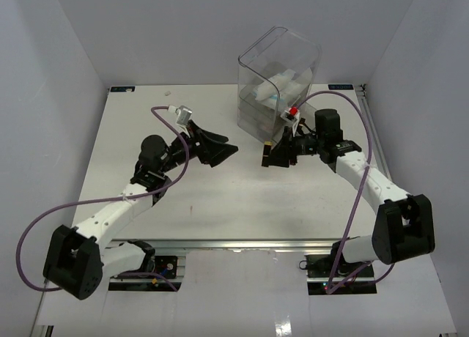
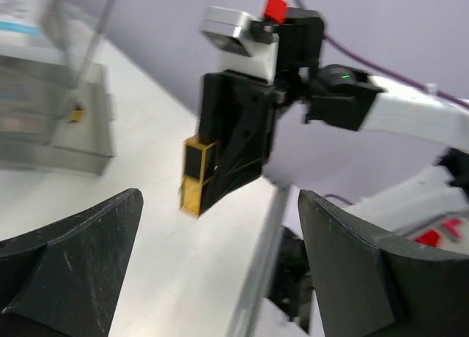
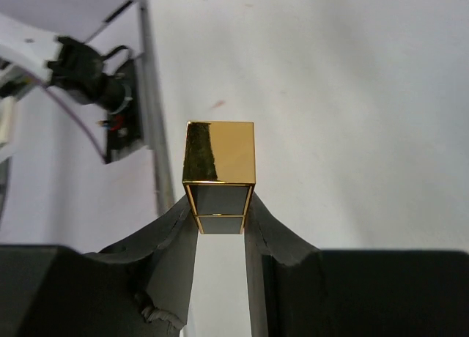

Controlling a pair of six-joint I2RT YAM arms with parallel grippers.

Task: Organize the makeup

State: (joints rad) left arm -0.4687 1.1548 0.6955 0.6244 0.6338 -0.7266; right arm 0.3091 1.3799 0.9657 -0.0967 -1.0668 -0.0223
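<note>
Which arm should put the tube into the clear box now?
Right. The right gripper is shut on the black-gold tube and sits just beside the clear box. The left gripper is open, empty and farther away.

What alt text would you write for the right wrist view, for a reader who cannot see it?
The right gripper is shut on a black-gold tube, holding it by its black part so that the shiny gold end sticks out beyond the fingertips. Behind it lies the white table.
</note>
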